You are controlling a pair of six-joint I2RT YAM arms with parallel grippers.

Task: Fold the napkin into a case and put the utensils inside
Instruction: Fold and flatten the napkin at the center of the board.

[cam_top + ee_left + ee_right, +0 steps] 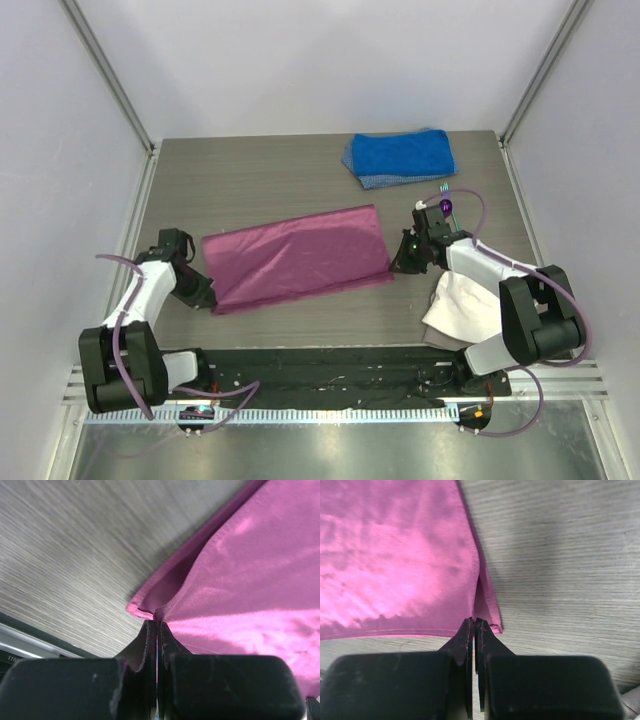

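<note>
My left end effector (157,625) and right end effector (475,623) each pinch a corner of the napkin (295,258) at their tips. It looks thin, limp and slippery, so corners hold best.

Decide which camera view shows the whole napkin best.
The top external view: the napkin shows its full outline there. The left wrist view shows only one corner pinched in the left gripper; the right wrist view, another corner at the right gripper.

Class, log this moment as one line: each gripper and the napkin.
left gripper: shut on napkin, near-left corner | right gripper: shut on napkin, near-right corner | napkin: lying flat, two layers
</note>
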